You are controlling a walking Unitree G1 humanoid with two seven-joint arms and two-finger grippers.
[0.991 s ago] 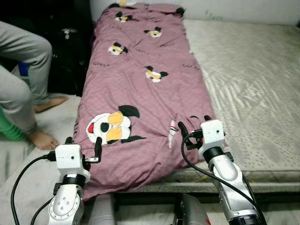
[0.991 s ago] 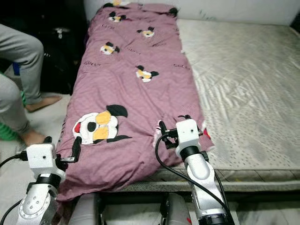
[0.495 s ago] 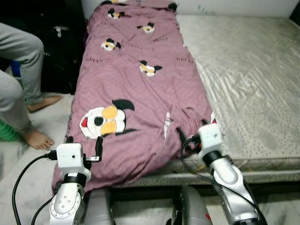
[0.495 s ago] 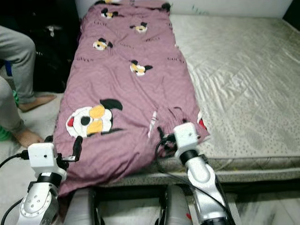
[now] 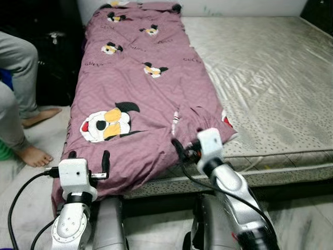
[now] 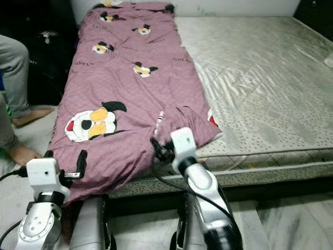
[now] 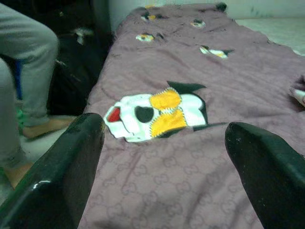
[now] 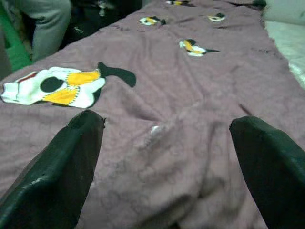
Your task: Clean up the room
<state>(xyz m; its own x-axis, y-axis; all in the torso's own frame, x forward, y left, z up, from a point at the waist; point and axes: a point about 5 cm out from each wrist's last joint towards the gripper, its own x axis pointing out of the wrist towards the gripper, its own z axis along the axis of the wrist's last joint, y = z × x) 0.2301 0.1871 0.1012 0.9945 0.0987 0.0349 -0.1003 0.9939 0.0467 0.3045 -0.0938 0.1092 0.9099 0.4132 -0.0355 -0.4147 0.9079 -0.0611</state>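
A mauve blanket (image 5: 140, 99) printed with cartoon dogs lies lengthwise over the left half of the bed, and its near edge hangs over the mattress front. My left gripper (image 5: 88, 156) is open and held low at the blanket's near left corner, apart from the cloth; the left wrist view has its fingers (image 7: 71, 162) spread wide before the big cartoon patch (image 7: 157, 112). My right gripper (image 5: 179, 148) is open, right at the blanket's near edge beside a small rumple (image 8: 157, 131). Nothing sits between its fingers (image 8: 62, 162).
Bare grey mattress (image 5: 260, 78) takes up the bed's right half. A person sits at the left, with grey-trousered legs (image 5: 21, 67) and a bare foot (image 5: 34, 156) on the floor. A dark bag (image 5: 52, 57) stands beside the bed. Pale marble floor (image 5: 302, 219) lies in front.
The camera has shifted, showing more of the bed's front and right side. My right gripper has swung left along the blanket's near edge. The left gripper has come down a little.
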